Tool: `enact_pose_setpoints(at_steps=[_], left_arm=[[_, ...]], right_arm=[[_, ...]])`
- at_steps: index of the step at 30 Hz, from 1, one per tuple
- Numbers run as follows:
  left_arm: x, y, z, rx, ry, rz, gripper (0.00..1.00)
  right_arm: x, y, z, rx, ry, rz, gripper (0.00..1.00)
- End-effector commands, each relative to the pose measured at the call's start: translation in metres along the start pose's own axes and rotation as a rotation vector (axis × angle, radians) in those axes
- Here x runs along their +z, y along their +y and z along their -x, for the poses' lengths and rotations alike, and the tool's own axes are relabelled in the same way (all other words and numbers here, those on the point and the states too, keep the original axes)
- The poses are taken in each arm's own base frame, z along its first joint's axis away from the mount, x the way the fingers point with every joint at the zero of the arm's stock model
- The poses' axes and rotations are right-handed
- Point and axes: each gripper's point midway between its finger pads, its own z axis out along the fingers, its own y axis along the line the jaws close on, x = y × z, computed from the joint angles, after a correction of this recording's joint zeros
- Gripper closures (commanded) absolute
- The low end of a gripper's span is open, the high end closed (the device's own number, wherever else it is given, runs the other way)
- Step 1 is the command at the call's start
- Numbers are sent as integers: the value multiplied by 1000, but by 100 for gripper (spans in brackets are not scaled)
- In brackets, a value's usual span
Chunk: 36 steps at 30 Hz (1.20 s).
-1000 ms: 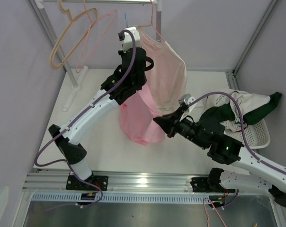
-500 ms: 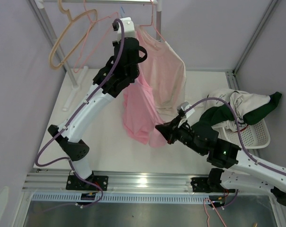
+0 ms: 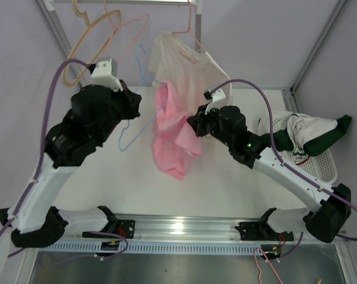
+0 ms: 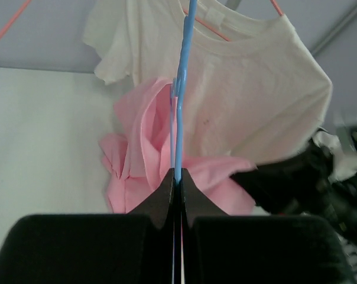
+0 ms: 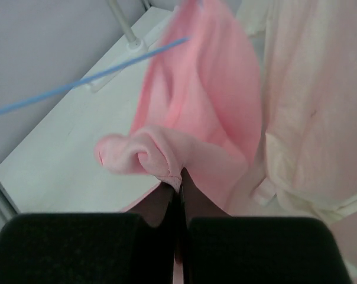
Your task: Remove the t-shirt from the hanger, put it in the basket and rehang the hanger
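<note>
A pink t-shirt point(image 3: 172, 133) hangs bunched in mid-air in front of the rail, its top still caught on one end of a thin blue hanger point(image 3: 130, 127). At the left, my left gripper point(image 3: 137, 108) is shut on the hanger's wire. In the left wrist view the blue hanger point(image 4: 182, 89) runs straight out of the left gripper point(image 4: 177, 177) into the pink t-shirt point(image 4: 140, 151). My right gripper point(image 3: 194, 123) is shut on the shirt's edge. In the right wrist view a rolled fold of the pink t-shirt point(image 5: 202, 106) sits pinched in the right gripper point(image 5: 179, 182), with the blue hanger point(image 5: 78, 86) crossing at upper left.
A cream t-shirt point(image 3: 193, 68) hangs on a pink hanger just behind the pink one. Bare beige point(image 3: 84, 41) and pink point(image 3: 116, 35) hangers hang at the rail's left. A white basket point(image 3: 320, 168) with green and white clothes sits at the right. Rack posts stand at the back corners.
My left arm has swung left, dragging the blue hanger out sideways. My right arm has moved toward the rail with the shirt's edge. The pink shirt is now lifted and bunched.
</note>
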Motion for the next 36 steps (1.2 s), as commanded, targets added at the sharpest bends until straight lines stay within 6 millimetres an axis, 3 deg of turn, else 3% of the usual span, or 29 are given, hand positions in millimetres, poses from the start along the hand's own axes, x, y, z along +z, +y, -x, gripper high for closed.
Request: enact_pose_setpoints(at_steps=[1, 2, 5, 8, 10, 11, 13, 14, 15, 17, 19, 20, 22, 23, 24, 26, 27, 29, 30, 31, 32, 33, 34, 35, 36], left_arm=[[-43, -6, -19, -41, 105, -151, 99], [-58, -1, -17, -30, 132, -154, 99], [-78, 10, -17, -9, 174, -133, 99], [-86, 24, -6, -8, 102, -98, 99], [-78, 33, -7, 21, 73, -51, 99], [-75, 37, 9, 5, -6, -21, 99], [-55, 45, 1, 59, -35, 31, 99], [-48, 42, 22, 28, -132, 28, 99], [-41, 42, 25, 29, -150, 27, 99], [-24, 47, 37, 22, -194, 44, 99], [-3, 42, 41, 44, -191, 34, 99], [2, 40, 53, 38, -227, 32, 99], [17, 34, 59, 43, -242, 27, 99], [15, 31, 75, 27, -282, 20, 99], [19, 29, 79, 25, -293, 22, 99], [27, 20, 89, 34, -315, 0, 99], [25, 17, 99, 29, -337, -8, 99], [33, 9, 107, 45, -339, -24, 99], [29, 4, 118, 43, -361, -37, 99], [26, 1, 128, 52, -381, -47, 99], [34, -1, 128, 64, -375, -43, 99], [31, -3, 138, 61, -404, -45, 99], [32, -3, 141, 84, -414, -39, 99], [34, -4, 146, 91, -431, -41, 99], [39, -7, 147, 100, -438, -45, 99]], right_arm=[[18, 0, 29, -12, -60, 48, 100], [21, -2, 34, -12, -65, 46, 100], [32, -8, 35, -8, -58, 41, 100], [29, -3, 34, 9, -56, 62, 100], [23, 1, 27, 13, -31, 63, 100], [14, 4, 31, 11, -36, 56, 100], [-3, 1, 29, 5, -2, -2, 100], [-14, 10, 31, 2, 8, 5, 100], [-38, 14, 36, 8, 26, -1, 100], [-70, 29, 67, 13, -26, 8, 100], [-102, 23, 84, -8, -23, -35, 100], [-122, 18, 119, -10, -105, -86, 100], [-141, -1, 136, -72, -121, -186, 100], [-154, -5, 161, -79, -181, -216, 100], [-162, -22, 173, -89, -200, -288, 100], [-160, -35, 193, -132, -212, -341, 100], [-179, -43, 224, -132, -298, -389, 100], [-181, -56, 249, -199, -348, -468, 100], [-199, -61, 278, -197, -446, -529, 100], [-207, -76, 294, -207, -489, -604, 100], [-201, -88, 304, -250, -496, -663, 100], [-217, -90, 331, -243, -597, -698, 100], [-228, -107, 344, -247, -638, -780, 100], [-222, -118, 351, -260, -651, -825, 100], [-230, -122, 368, -291, -713, -864, 100]])
